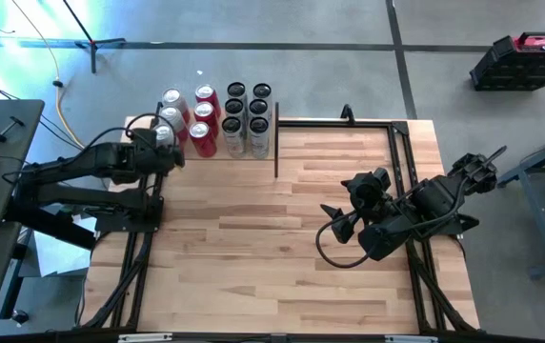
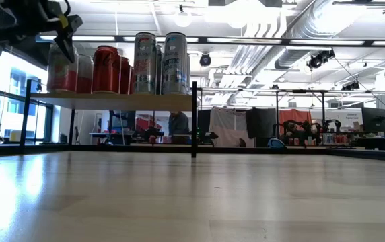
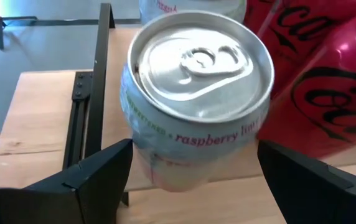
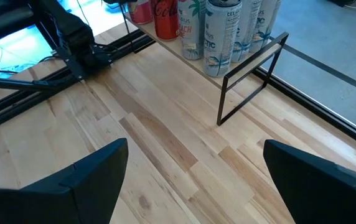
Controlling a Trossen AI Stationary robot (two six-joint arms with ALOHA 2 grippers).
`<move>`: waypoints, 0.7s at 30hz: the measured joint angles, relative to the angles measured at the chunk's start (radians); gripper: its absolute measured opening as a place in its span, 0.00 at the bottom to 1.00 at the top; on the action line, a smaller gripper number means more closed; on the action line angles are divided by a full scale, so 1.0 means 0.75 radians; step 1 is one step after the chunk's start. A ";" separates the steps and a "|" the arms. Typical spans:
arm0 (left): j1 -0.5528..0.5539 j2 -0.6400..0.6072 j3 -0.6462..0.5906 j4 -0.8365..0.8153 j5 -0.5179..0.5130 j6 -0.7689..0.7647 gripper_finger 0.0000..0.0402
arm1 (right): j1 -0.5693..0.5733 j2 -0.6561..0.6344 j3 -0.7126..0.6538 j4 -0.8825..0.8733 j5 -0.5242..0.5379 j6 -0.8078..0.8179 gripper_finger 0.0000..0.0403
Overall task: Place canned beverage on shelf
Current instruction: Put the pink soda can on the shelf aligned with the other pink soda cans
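Note:
A pale can (image 3: 196,99) with a silver top and "raspberry" lettering stands upright on the shelf (image 2: 112,101) at its near left corner. It is beside red cola cans (image 3: 327,99) and tall white cans (image 1: 247,119). My left gripper (image 3: 193,149) is open and slants down at this can. Its fingers stand on either side of the can's lower part, just short of it. In the low view the left gripper (image 2: 51,23) hangs above the can (image 2: 61,67). My right gripper (image 1: 334,224) waits open above the right half of the table, holding nothing.
Several cans fill the shelf in rows (image 1: 205,116). A thin black post (image 1: 275,143) marks the shelf's right end. Black frame rails (image 1: 398,152) run along the table's right and far sides. Bare wood (image 1: 253,248) lies between the arms.

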 joint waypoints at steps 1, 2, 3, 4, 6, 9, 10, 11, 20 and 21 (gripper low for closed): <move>0.012 0.000 0.000 0.004 0.000 0.010 0.84 | 0.000 0.000 0.000 0.000 0.001 0.000 0.89; 0.025 0.000 0.000 0.007 0.000 0.016 0.84 | 0.000 0.000 0.000 0.000 0.001 -0.001 0.89; 0.037 0.000 0.000 0.008 0.002 0.017 0.84 | 0.000 0.000 0.000 0.000 0.001 -0.003 0.89; 0.049 0.000 0.000 0.008 0.007 0.018 0.84 | 0.000 0.000 0.000 -0.001 0.001 -0.005 0.89; 0.067 0.000 0.000 0.010 0.015 0.033 0.84 | 0.000 0.000 0.000 0.000 0.001 -0.006 0.89; 0.093 0.000 0.000 0.041 0.016 0.068 0.84 | 0.000 0.000 0.000 -0.001 0.001 -0.008 0.89; 0.103 0.000 0.000 0.057 0.015 0.084 0.84 | 0.000 0.000 0.000 -0.001 0.001 -0.008 0.89; 0.114 0.000 0.000 0.080 0.015 0.104 0.84 | 0.000 0.000 0.000 -0.001 0.001 -0.008 0.89; 0.205 0.004 0.000 0.147 0.050 0.234 0.84 | 0.000 0.000 0.000 -0.001 0.001 0.019 0.89; 0.213 0.004 0.000 0.146 0.052 0.243 0.84 | 0.000 0.000 0.000 -0.001 0.001 0.026 0.89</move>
